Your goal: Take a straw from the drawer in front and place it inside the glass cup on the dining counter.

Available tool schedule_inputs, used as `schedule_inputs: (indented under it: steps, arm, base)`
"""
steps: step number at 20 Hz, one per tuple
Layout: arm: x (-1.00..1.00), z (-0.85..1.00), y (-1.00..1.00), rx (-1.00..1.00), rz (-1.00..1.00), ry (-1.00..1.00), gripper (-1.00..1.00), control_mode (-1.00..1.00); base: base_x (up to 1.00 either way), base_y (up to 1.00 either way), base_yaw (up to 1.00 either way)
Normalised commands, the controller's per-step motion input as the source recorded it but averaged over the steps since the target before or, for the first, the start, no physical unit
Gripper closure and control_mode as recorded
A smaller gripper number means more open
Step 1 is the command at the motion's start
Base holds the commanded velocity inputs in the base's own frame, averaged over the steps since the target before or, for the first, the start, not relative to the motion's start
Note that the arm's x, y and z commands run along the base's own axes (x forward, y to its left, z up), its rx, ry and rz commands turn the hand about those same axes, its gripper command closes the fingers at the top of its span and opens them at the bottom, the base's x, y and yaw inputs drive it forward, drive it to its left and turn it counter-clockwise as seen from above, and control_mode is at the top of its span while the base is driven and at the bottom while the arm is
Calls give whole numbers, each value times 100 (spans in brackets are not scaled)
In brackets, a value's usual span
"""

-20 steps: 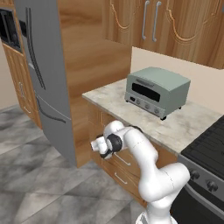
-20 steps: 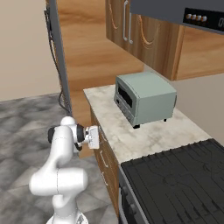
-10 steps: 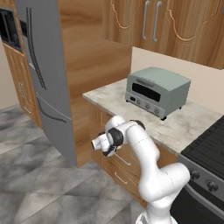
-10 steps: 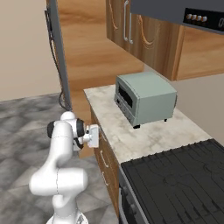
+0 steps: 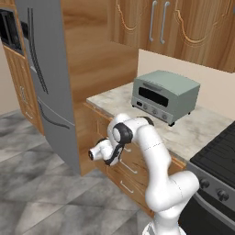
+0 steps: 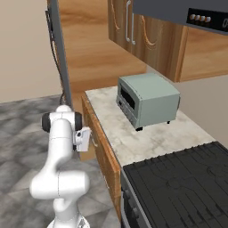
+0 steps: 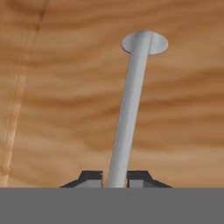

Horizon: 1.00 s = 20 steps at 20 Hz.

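Jaws of two-finger gripper (image 7: 115, 178) nearly shut, clamped on slim silver bar handle (image 7: 130, 114) of light-brown wooden drawer (image 7: 65, 96), dark fingertips (image 7: 91, 177) touching the bar on both sides. Drawer front sits under marbled bench (image 5: 193, 131) carrying grey toaster oven (image 5: 164, 95). No legible writing.

Glossy white rounded arm (image 5: 151, 151), dark joint rings, seemingly small dark fingertips (image 7: 92, 178).

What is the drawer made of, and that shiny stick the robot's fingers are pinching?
The drawer looks like light-brown wood with a smooth finish: wavy grain runs across its front. The handle looks like brushed metal, silver-grey with a soft sheen, though painted plastic could look alike. The gripper is shut on it.
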Motion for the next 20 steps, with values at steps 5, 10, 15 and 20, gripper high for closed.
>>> schedule_inputs:
  steps: [5,10,15,20]
  arm:
    - [-70,-7,100,5,24,15,100,-100]
    - [-50,0,100,6,22,17,100,-100]
    - [-47,0,100,10,21,16,100,-100]
    - [-43,0,100,13,19,13,100,-100]
  base:
    - [0,0,0]
    - [0,0,0]
    - [0,0,0]
    - [0,0,0]
